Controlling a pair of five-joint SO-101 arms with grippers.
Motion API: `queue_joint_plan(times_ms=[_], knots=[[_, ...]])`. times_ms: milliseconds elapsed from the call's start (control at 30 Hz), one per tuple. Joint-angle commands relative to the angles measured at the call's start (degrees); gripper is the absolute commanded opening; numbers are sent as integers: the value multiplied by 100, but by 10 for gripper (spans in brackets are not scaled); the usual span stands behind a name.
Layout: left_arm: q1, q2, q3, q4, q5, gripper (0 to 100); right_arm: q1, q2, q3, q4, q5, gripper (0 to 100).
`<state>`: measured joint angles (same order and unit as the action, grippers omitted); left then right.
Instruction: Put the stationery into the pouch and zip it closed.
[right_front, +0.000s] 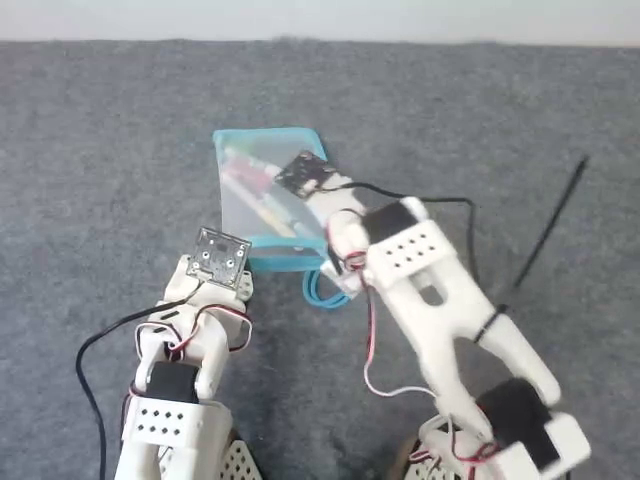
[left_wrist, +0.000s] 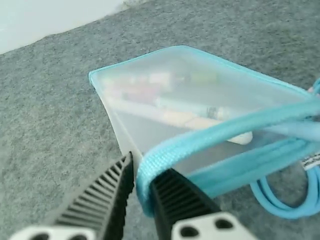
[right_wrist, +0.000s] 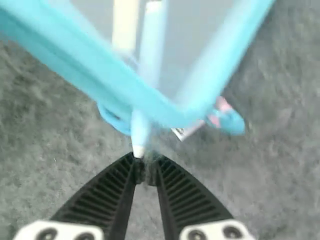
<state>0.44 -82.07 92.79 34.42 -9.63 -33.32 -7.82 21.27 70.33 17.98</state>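
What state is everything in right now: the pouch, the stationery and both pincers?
pouch: unzipped, mouth gaping
other stationery: inside the pouch
pale blue pen: tip poking out past the zipper edge
left pincer: shut on the pouch's zipper edge
right pincer: shut, at the pale blue pen's tip

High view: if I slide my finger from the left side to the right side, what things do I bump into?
First the left arm → pouch → blue loop → right arm → thin black wire.
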Motion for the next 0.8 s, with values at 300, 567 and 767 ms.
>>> queue_joint_plan(times_ms=[300, 567, 767], knots=[[44, -9, -57, -158, -53, 12, -295, 1771, -3429, 822, -308, 6], [18, -9, -57, -158, -44, 12, -277, 470, -2989, 1007, -308, 6], [9, -9, -57, -176, -26, 12, -259, -1121, -1222, 444, -255, 6]])
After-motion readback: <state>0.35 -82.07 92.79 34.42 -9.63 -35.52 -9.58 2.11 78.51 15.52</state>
